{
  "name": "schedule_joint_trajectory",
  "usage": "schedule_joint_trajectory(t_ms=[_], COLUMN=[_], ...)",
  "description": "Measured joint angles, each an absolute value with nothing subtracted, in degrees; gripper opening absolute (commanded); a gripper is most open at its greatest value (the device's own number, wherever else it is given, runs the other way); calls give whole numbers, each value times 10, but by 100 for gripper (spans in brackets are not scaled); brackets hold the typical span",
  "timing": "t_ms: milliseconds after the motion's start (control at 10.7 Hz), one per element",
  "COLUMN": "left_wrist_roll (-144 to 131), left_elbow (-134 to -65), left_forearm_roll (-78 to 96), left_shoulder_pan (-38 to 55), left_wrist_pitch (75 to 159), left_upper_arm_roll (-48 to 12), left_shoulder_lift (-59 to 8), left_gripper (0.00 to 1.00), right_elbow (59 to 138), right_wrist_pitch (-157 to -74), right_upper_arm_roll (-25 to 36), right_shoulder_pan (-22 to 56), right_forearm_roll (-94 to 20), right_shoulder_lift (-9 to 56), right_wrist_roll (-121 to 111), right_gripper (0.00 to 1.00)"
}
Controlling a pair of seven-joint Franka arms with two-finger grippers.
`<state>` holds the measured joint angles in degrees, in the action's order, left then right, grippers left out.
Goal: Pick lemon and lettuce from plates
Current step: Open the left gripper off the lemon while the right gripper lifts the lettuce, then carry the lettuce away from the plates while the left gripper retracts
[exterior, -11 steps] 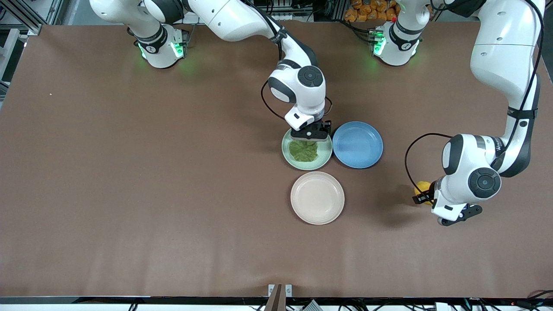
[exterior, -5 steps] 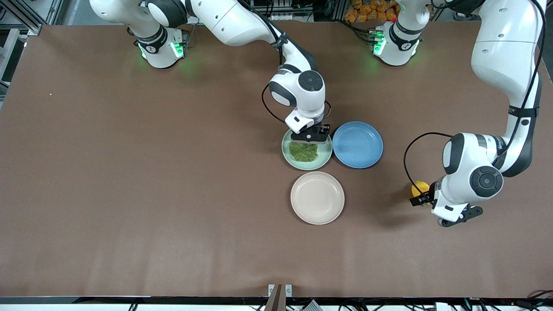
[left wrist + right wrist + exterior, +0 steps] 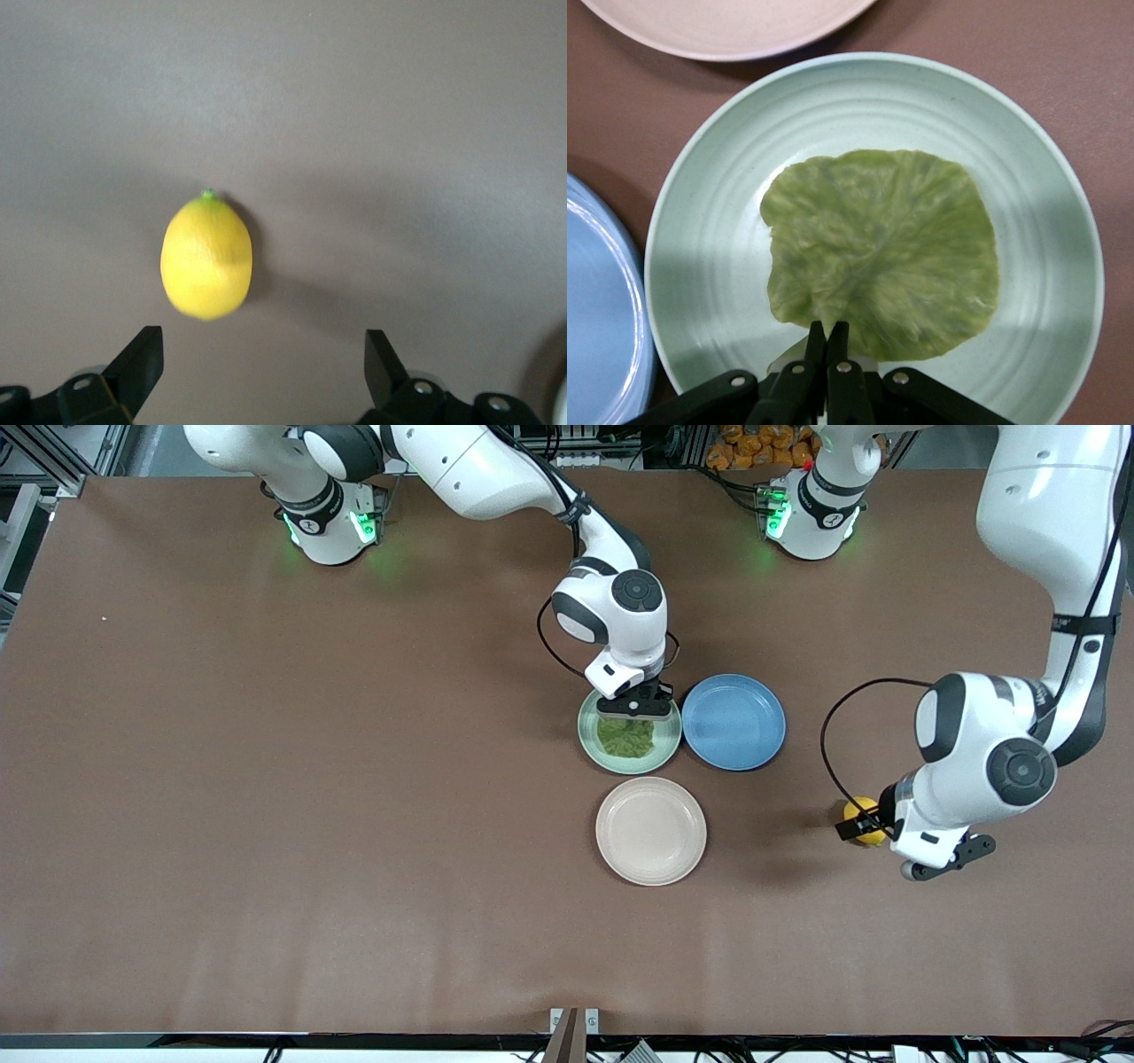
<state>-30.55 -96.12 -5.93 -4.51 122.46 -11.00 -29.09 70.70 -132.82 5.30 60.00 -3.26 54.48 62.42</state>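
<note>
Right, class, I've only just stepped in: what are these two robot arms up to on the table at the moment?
The right hand is down on the mint green plate, fingers pinched shut on the edge of the lettuce leaf, which lies flat on the plate. The left hand is open and high over the lemon, which lies on the bare table toward the left arm's end, off any plate and ungripped. The cream plate and the blue plate are empty.

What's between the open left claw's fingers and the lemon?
Nothing but open air. In the left wrist view the left claw is open, and the lemon lies on the tabletop well below its fingertips, untouched.
</note>
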Motion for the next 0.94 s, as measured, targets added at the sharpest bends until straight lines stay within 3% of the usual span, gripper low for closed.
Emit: schedule_joint_trajectory(t_ms=[562,938], left_wrist_roll=[-305,-305], left_elbow=[-1143,-1189], left_forearm_roll=[-25,-25], left_shoulder_pan=[-50,-30], left_wrist_pitch=[1272,1270], left_upper_arm_roll=[-113,-115], left_shoulder_lift=[-108,-30], left_gripper=[100,100], right_elbow=[649,613], right_wrist_pitch=[-1194,-1023], right_upper_arm_roll=[62,64], right_shoulder_pan=[566,487], right_forearm_roll=[-33,-33], right_shoulder_lift=[496,376], right_wrist_roll=[623,528], right_gripper=[0,0])
